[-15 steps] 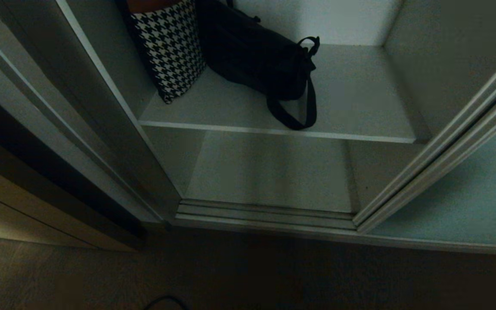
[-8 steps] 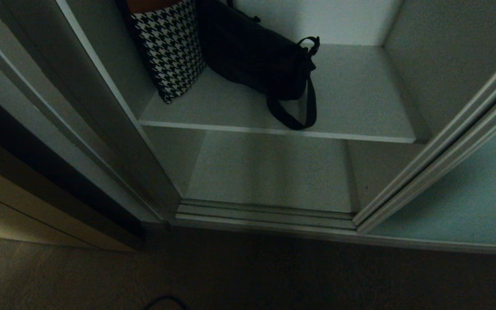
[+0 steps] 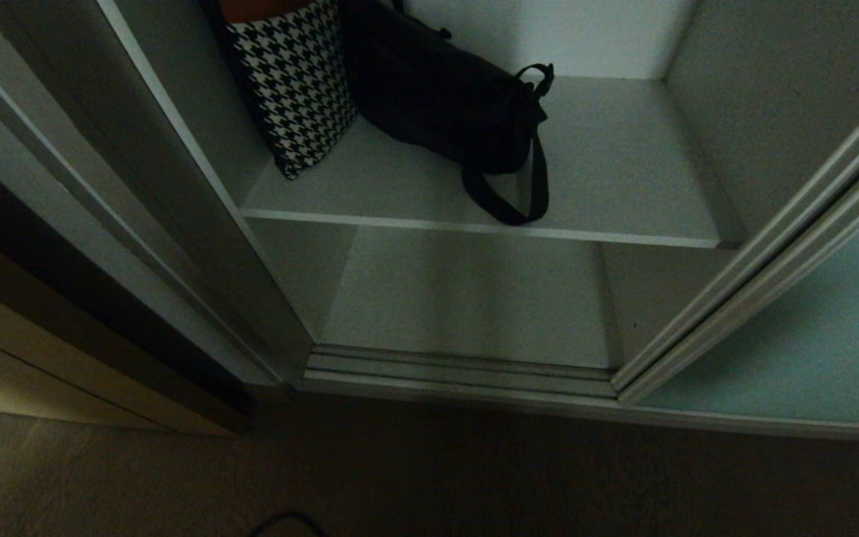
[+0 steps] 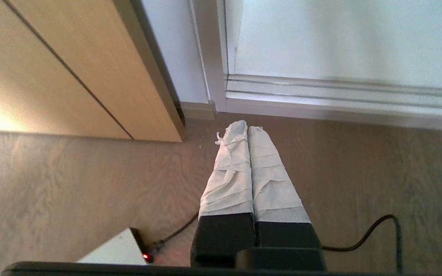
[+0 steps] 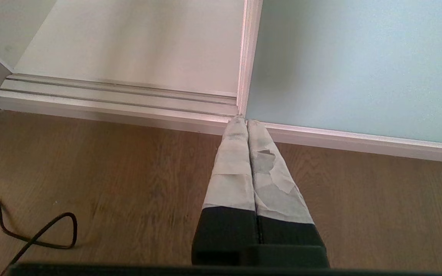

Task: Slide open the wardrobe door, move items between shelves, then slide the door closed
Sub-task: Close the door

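Black fabric bag (image 3: pixel 444 104) lies on the upper shelf (image 3: pixel 616 171) inside the open wardrobe, toward the left half of the board, its wide strap loop (image 3: pixel 511 194) trailing to the shelf's front edge. Just beside it on the left, a houndstooth-patterned bag (image 3: pixel 295 89) leans against the wardrobe's inner side wall. Below, the lower shelf (image 3: pixel 467 298) sits behind the floor track (image 3: pixel 459 369). The sliding wardrobe door (image 3: pixel 810 350), a pale teal frosted panel in a thin metal frame, stands slid to the right, leaving the compartment exposed. Neither arm shows in the head view. The left gripper (image 4: pixel 244 128) hangs above the wood floor (image 4: pixel 71 184) near the wardrobe's left corner, its tape-wrapped fingers (image 4: pixel 232 172) pressed together and holding nothing; a light wooden cabinet (image 4: pixel 52 69) stands beside that corner, and a black cable (image 4: pixel 378 230) runs across the floor. The right gripper (image 5: pixel 247 122) hangs over the floor near the door's lower left corner, its fingers likewise pressed together and empty, with another loop of cable (image 5: pixel 33 230) nearby.
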{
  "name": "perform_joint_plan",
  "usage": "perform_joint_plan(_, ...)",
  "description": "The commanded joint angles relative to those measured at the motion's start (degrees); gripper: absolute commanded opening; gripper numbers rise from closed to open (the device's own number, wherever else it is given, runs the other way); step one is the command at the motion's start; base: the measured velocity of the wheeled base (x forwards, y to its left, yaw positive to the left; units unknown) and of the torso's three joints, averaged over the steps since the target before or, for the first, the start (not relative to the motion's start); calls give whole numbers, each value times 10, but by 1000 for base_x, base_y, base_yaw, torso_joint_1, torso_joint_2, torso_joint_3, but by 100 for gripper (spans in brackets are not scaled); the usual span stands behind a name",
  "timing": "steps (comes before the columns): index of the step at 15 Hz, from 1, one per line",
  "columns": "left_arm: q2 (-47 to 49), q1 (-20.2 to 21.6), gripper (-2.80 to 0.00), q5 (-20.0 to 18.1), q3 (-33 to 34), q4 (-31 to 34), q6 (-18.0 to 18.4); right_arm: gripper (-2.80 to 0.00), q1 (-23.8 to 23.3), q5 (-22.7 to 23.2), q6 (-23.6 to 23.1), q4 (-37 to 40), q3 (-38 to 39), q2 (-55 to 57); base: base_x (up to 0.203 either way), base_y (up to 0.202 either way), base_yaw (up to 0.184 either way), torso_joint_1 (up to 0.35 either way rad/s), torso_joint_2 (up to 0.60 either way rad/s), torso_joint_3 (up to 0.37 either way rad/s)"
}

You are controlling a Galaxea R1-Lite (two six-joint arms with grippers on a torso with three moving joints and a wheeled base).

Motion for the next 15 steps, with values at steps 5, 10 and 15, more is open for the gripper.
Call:
perform_joint_plan(5, 3, 0, -280, -1, 0, 0, -4, -280, 0, 0, 0, 0, 1, -2, 0, 0, 0, 0, 0, 0)
perform_joint_plan(10, 3, 0, -280, 1, 0, 4, 3, -280, 0, 0, 0, 0, 1, -2, 0, 0, 0, 0, 0, 0)
perform_joint_plan(15, 2, 0, -280, 2, 0, 2, -3, -280, 0, 0, 0, 0, 0, -2, 0, 0, 0, 0, 0, 0)
